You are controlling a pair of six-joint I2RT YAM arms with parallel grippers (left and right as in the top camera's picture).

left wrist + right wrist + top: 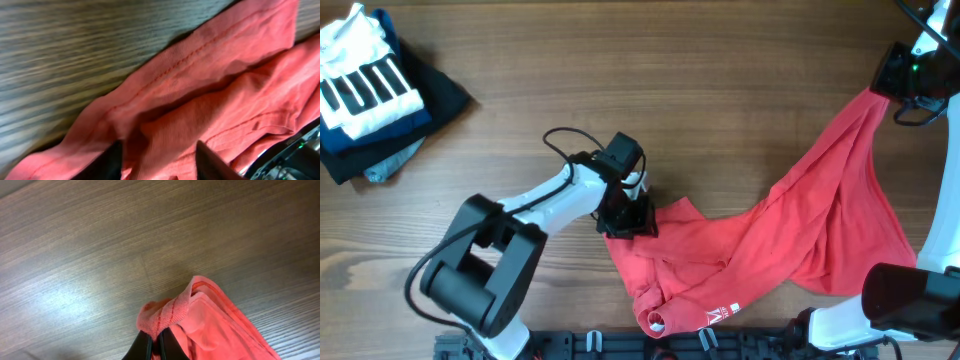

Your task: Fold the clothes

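The clothes, a red T-shirt (800, 230), lie stretched from the far right down to a crumpled heap at front centre, with white lettering (720, 312) near the front edge. My right gripper (900, 88) holds one end raised. In the right wrist view it (155, 347) is shut on a bunched hem of the shirt (220, 325). My left gripper (628, 222) is down on the shirt's left edge. In the left wrist view its dark fingers (112, 165) stand apart, astride a raised fold of red cloth (210, 65).
A white black-striped garment (360, 85) lies on navy folded clothes (435, 95) at the far left corner. A black rail (620, 345) runs along the front edge. The right arm's base (900, 300) stands at the front right, next to the shirt.
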